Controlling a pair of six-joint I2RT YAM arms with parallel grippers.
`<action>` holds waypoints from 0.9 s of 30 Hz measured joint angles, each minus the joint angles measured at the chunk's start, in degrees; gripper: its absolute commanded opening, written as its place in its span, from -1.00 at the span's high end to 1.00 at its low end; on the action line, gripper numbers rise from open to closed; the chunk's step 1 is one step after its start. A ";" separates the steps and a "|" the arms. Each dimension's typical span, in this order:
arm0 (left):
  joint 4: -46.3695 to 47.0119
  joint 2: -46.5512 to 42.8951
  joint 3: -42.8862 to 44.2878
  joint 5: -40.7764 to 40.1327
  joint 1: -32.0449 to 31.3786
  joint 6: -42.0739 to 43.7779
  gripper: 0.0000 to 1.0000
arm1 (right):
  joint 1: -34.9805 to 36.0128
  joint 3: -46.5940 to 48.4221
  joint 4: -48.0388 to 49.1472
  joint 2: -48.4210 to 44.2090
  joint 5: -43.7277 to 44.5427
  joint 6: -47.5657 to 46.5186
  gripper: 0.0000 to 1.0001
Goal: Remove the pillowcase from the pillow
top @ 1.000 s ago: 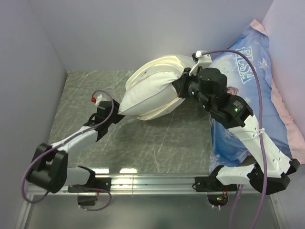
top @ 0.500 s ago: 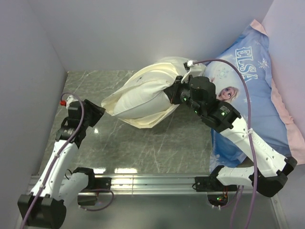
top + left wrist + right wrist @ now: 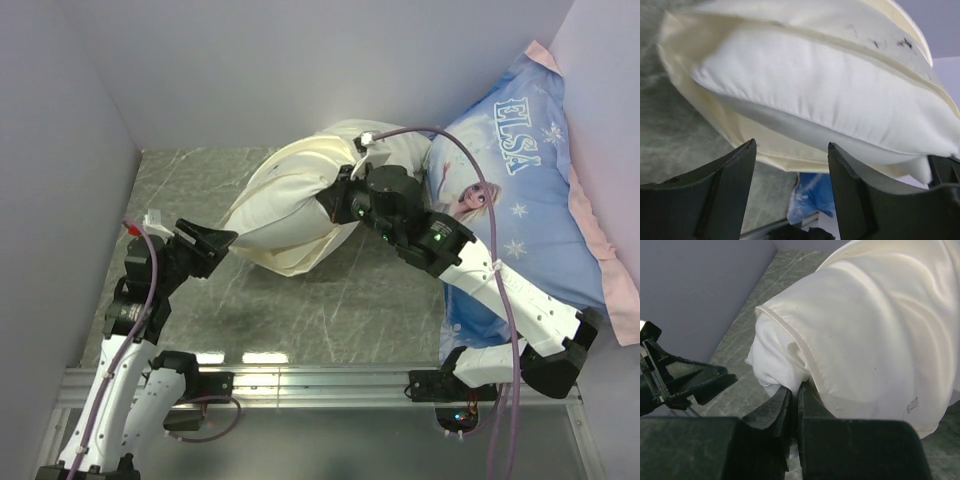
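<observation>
The white pillow (image 3: 283,218) lies tilted on the grey table, partly inside the cream pillowcase (image 3: 300,165). In the left wrist view the pillow (image 3: 830,95) bulges out of the pillowcase's open mouth (image 3: 765,150). My right gripper (image 3: 330,200) is shut on a bunched corner of the pillow (image 3: 775,360), right beside the pillowcase hem (image 3: 810,360); its jaws (image 3: 795,390) pinch the white cloth. My left gripper (image 3: 218,245) is open and empty, just left of the pillowcase's low end; in its own view the gripper (image 3: 790,165) sits under the cream edge.
The blue Elsa-printed pillow (image 3: 520,200) leans at the right, under and behind my right arm. Grey walls close the left (image 3: 60,150) and the back. A metal rail (image 3: 320,380) runs along the near edge.
My right gripper has carried the pillow leftwards. My left arm has swung back towards the near left, and its gripper now sits apart from the pillow's left end.
</observation>
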 measured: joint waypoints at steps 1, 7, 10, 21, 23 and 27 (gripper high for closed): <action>1.70 -1.03 -1.38 0.52 -0.44 -1.99 -0.31 | 0.87 -0.33 0.68 0.31 0.55 -0.02 1.00; 7.10 -2.93 -7.02 -0.37 -7.02 -11.47 -0.86 | 7.04 -0.61 2.67 4.48 4.13 -0.13 1.00; 9.99 -1.62 -7.02 -2.38 -10.58 -14.05 -0.99 | 8.79 -1.55 3.63 6.03 4.90 -0.17 1.00; 17.22 3.39 -8.39 -7.45 -14.60 -19.21 -0.99 | 14.01 -2.47 5.11 7.41 9.22 -2.05 1.00; 18.25 4.70 -8.41 -7.43 -14.64 -19.21 -0.99 | 14.93 -2.47 5.11 7.67 10.36 -2.62 1.00; 19.34 6.80 -8.41 -7.32 -14.64 -19.04 -0.99 | 16.74 -2.47 5.16 8.66 12.68 -3.63 1.00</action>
